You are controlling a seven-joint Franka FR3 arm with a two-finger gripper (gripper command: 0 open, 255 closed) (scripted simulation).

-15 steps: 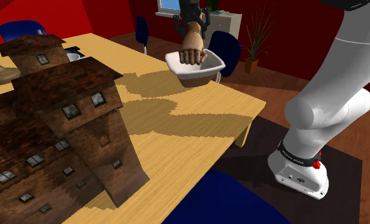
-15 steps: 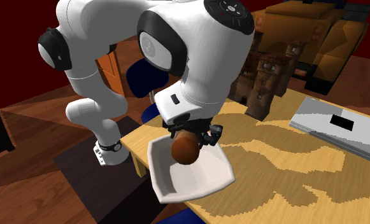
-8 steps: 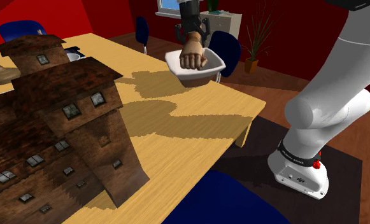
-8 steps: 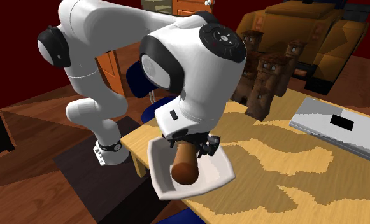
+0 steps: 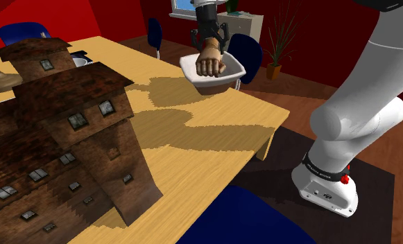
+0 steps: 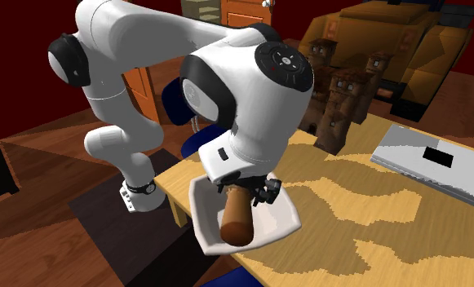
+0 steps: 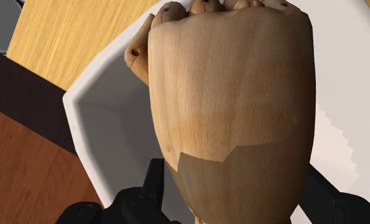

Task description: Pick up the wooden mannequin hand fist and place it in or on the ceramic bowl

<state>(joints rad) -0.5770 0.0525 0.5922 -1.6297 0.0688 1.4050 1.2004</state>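
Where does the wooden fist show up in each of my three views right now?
Shoulder view: the wooden fist is upper middle, in the white bowl.
Second exterior view: lower middle, under the white arm, slanting down into the bowl.
Wrist view: close up, straight ahead of the camera, with the bowl's wall beside it.
Shared landmark: the white bowl around the fist.

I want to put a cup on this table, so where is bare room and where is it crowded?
Bare tabletop lies between the white bowl and the brick house model. In the second exterior view it also runs from the bowl to the grey slab. Crowded: the bowl, with the wooden fist in it.
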